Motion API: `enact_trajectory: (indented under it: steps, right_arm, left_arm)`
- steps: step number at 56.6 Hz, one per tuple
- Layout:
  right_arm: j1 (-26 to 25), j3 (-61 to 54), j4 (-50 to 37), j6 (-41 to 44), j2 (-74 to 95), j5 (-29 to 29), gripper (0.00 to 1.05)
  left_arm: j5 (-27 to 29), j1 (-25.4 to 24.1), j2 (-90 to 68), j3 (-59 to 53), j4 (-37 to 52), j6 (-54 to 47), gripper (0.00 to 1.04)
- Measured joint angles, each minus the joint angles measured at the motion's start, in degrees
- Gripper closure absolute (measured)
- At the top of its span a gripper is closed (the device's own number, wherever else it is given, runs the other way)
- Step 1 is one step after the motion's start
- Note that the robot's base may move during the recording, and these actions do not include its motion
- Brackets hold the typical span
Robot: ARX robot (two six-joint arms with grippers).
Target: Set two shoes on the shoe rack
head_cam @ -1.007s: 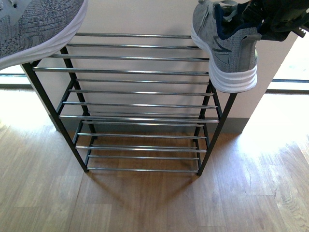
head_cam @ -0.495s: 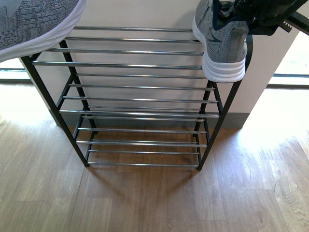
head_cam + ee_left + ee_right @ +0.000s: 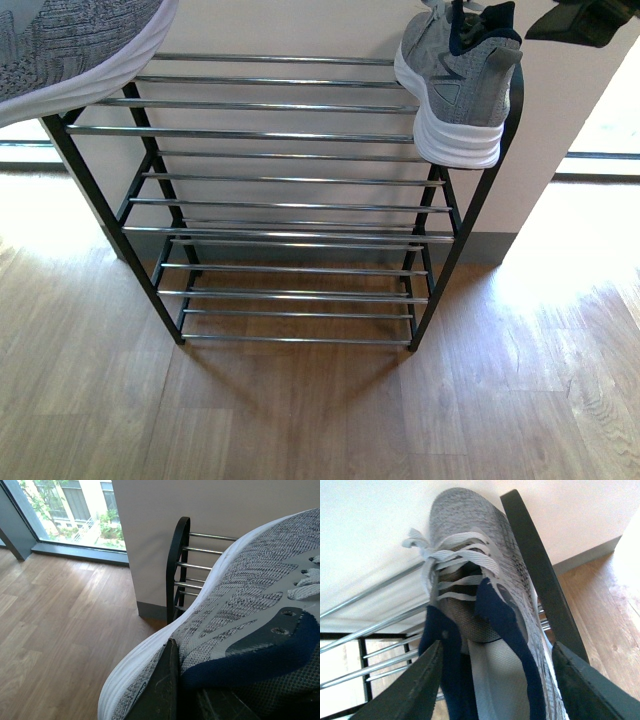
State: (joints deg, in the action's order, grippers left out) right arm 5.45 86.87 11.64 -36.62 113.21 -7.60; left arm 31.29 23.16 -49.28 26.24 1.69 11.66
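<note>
Lifted clear since half a second ago, my right pincer (image 3: 499,647) no longer grips the grey sneaker (image 3: 455,90); its jaws stand wide apart and empty, just above the shoe's navy collar. That sneaker rests below the pincer on the top rods of the shoe rack (image 3: 290,132), at the rack's end nearest it, heel overhanging the front rod. My left pincer (image 3: 190,700) is clamped on the heel collar of the second grey sneaker (image 3: 70,50), holding it up by the rack's other end.
</note>
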Motion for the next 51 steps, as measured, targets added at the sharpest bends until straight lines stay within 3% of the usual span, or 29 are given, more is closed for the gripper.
enact_trajectory:
  steps: [12,21,33,43,51]
  right_arm:
    - [-1.16,-4.39,-3.37,1.9,-6.49,4.5,0.08]
    - [-3.52,-10.38,-7.54,4.85,-13.09,10.12,0.09]
    - [-10.12,-27.56,-14.14,16.24,-31.91,29.35,0.09]
    - [-21.81,-41.97,-15.41,22.34,-49.4,45.81,0.09]
    - [-29.46,-47.65,-17.64,21.73,-55.08,51.12,0.09]
  left_arm:
    - [0.0,0.0,0.02,0.0,0.0,0.0,1.03]
    - [0.02,-0.02,0.02,0.0,0.0,0.0,1.03]
    - [0.0,0.0,0.02,0.0,0.0,0.0,1.03]
    - [0.02,0.0,0.02,0.0,0.0,0.0,1.03]
    - [0.0,0.0,0.02,0.0,0.0,0.0,1.03]
